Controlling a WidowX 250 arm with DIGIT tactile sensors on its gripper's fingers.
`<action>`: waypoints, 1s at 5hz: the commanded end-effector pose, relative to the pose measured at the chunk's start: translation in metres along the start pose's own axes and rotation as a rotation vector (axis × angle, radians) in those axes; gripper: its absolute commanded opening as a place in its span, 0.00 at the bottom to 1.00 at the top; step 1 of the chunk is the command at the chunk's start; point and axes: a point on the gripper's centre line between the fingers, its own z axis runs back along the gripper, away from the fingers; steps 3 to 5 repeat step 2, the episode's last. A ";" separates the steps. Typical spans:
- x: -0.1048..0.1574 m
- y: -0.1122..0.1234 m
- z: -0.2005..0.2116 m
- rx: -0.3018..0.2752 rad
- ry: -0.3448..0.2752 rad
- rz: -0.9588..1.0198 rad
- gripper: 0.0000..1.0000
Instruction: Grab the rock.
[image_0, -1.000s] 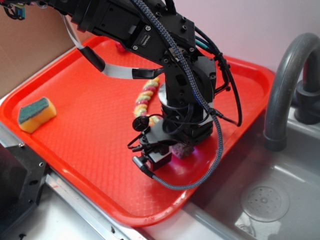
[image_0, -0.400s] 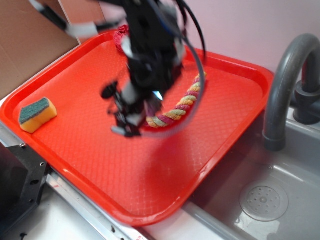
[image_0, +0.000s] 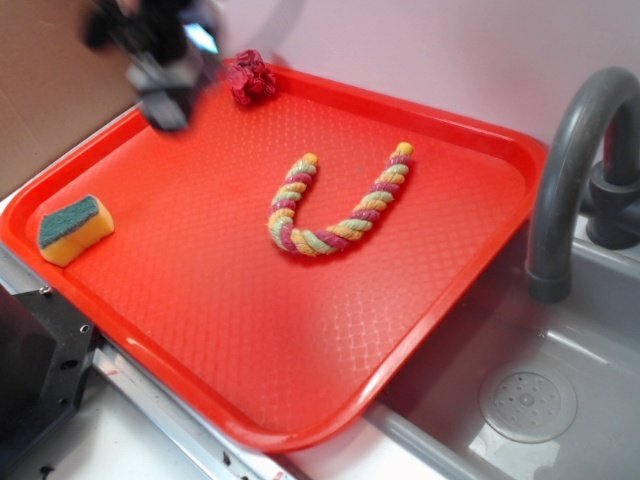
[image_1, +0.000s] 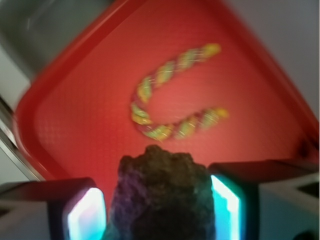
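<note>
- Where the wrist view looks down past the fingers, the rock (image_1: 162, 195) sits wedged between the two jaws of the gripper (image_1: 159, 210), each pad pressed against one of its sides — the jaws are closed onto it and it is carried well above the tray (image_1: 65, 100).
- The rock shows as a dark, lumpy, pitted mass filling the gap between the pads, whose inner faces glow cyan.
- In the exterior view the gripper (image_0: 165, 95) is a blurred dark shape at the upper left, over the tray's (image_0: 250, 340) far left corner; the rock itself cannot be made out there.
- A multicoloured twisted rope (image_0: 335, 205) lies in a U shape near the middle of the tray, open end toward the far rim.
- A dark red ruffled ball (image_0: 250, 78) rests at the far rim, just beside the blurred gripper.
- A yellow sponge with a green top (image_0: 73, 229) lies by the left rim, well apart from the rope.
- A grey faucet (image_0: 575, 170) and sink (image_0: 530, 400) stand to the right of the tray.
</note>
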 end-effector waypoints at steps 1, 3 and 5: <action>-0.022 -0.024 0.020 -0.091 -0.097 0.498 0.00; -0.009 -0.024 0.010 -0.047 -0.043 0.748 0.00; -0.009 -0.024 0.010 -0.047 -0.043 0.748 0.00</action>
